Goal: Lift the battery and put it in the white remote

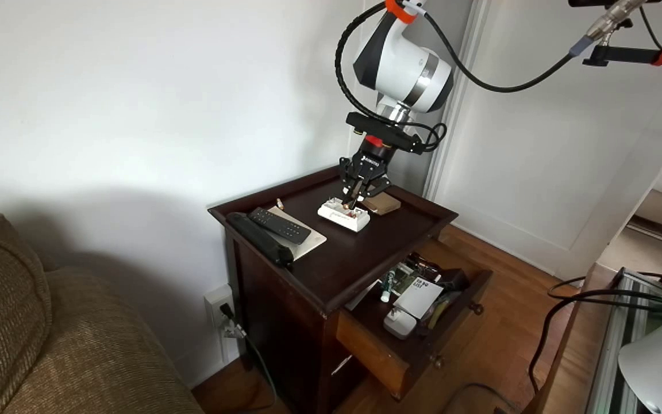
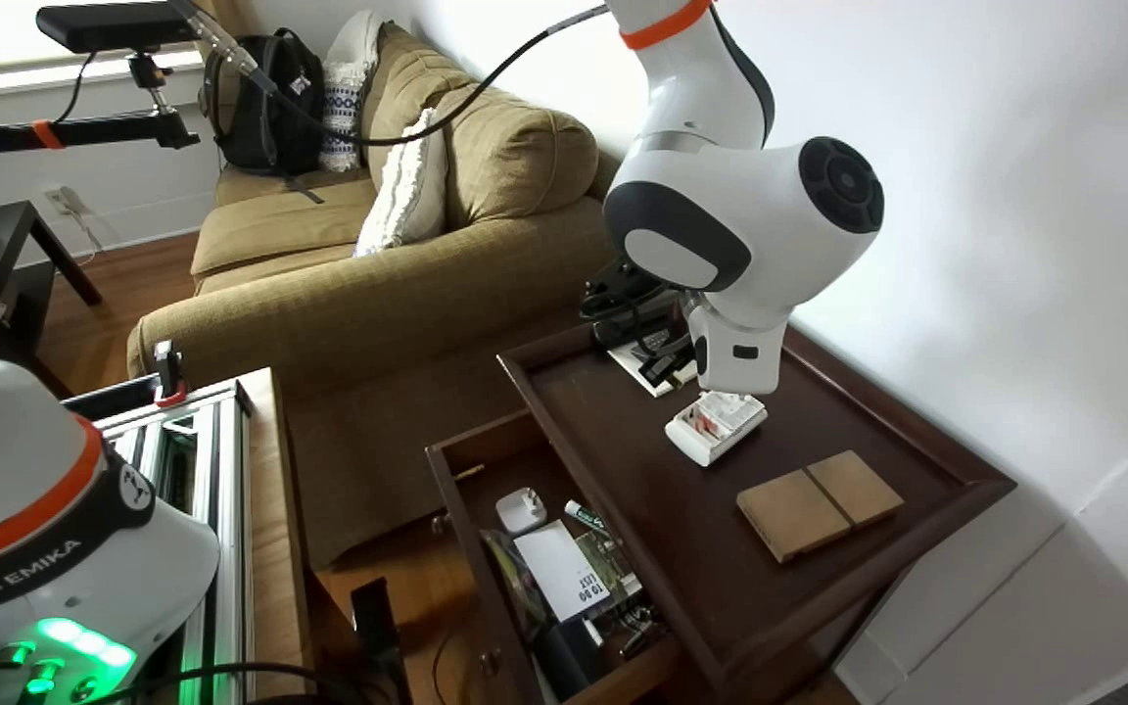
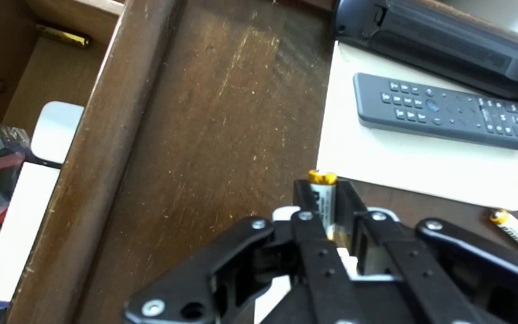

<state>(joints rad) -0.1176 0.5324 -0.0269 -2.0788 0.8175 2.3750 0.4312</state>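
The white remote (image 1: 339, 217) lies on the dark nightstand top with its compartment open upward and something red inside. It shows in both exterior views (image 2: 693, 446). In the wrist view it is mostly hidden under the gripper, with white parts (image 3: 274, 292) showing. My gripper (image 1: 354, 201) is low over the white remote, fingers pointing down. In the wrist view the gripper (image 3: 323, 186) is shut on a battery (image 3: 325, 200), white with a gold end, between the fingertips. Whether this battery touches the remote is unclear. Another battery (image 3: 517, 229) lies on the nightstand, also in an exterior view (image 1: 280, 203).
A black remote (image 3: 448, 112) lies on a white pad (image 3: 389, 168) beside a long black device (image 3: 448, 45). A tan notebook (image 2: 819, 504) lies near the remote. An open drawer (image 2: 466, 548) holds a notepad, a white adapter and a gold battery (image 3: 63, 36). The nightstand has a raised rim.
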